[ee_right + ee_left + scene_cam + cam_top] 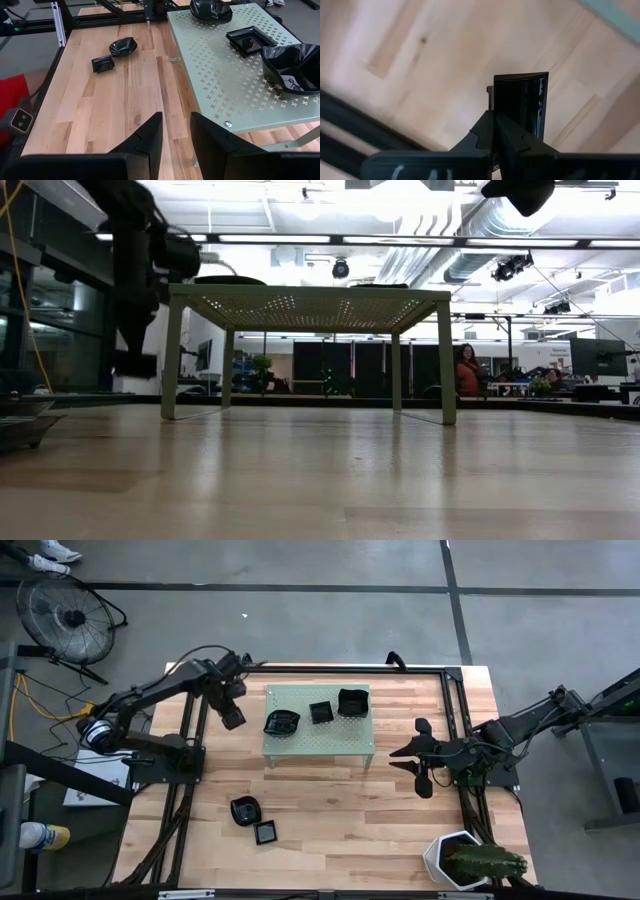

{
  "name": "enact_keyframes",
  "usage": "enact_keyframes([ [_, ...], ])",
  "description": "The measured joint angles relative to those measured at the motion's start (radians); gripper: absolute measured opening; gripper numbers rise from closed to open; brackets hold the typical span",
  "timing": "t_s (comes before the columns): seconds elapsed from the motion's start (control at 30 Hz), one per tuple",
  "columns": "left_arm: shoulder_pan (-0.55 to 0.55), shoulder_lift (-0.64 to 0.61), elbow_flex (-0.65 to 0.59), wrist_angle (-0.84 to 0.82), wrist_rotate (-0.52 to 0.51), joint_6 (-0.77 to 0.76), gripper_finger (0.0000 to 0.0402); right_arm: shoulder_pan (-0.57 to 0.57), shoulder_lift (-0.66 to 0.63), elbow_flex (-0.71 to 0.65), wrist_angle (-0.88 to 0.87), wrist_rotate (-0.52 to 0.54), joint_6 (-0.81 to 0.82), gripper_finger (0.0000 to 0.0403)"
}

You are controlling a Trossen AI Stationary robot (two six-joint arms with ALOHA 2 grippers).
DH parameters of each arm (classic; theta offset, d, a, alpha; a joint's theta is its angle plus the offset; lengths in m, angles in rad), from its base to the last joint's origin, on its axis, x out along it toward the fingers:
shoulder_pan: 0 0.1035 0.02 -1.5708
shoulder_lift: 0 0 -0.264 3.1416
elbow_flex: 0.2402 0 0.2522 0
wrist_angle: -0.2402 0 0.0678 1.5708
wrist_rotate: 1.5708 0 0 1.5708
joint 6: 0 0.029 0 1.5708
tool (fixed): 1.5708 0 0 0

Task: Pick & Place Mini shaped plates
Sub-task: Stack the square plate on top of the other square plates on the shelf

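My left gripper (231,710) hangs over the wooden table just left of the green perforated stand (318,740), pointing down and shut on a square black mini plate (522,102). Three more black plates sit on the stand: a wavy one (282,722), a small square one (321,712) and a larger one (352,701). Two others rest on the table near the front, a rounded one (244,810) and a square one (266,832). My right gripper (400,756) waits open to the right of the stand, holding nothing. My left gripper pinches one side rim of the square plate (501,107) between its two fingers, coming from above and pointing down. The plate hangs on edge below the fingers, clear of the table. The fingers themselves hide how far the rim reaches between them.
A white hexagonal pot with a cactus (465,860) stands at the table's near right corner. Black frame rails (180,810) run along the table's left and right sides. Bare wood lies in front of the stand (340,820).
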Motion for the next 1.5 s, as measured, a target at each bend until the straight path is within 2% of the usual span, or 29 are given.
enact_keyframes([
  [0.23, 0.0, -0.058, 0.177, -0.139, -0.004, 0.018, 0.0001, 0.0, 0.0, 0.0, 0.0, -0.012, 0.0, 0.0094],
  [0.43, 0.0, -0.067, 0.339, -0.189, 0.015, 0.011, 0.0001, 0.0, 0.0, 0.0, 0.0, -0.013, 0.0, 0.0094],
  [0.77, -0.001, -0.054, 0.452, -0.174, 0.119, 0.011, 0.0, 0.0, 0.0, 0.0, -0.001, -0.014, 0.0, 0.0094],
  [0.97, -0.008, 0.018, 0.52, -0.118, 0.211, 0.018, 0.0, 0.0, 0.0, 0.0, -0.001, -0.013, 0.0, 0.0094],
  [1.5, -0.181, 0.281, 0.717, -0.075, 0.239, 0.038, 0.0, 0.0, 0.0, 0.0, -0.008, -0.014, 0.0, 0.0094],
])
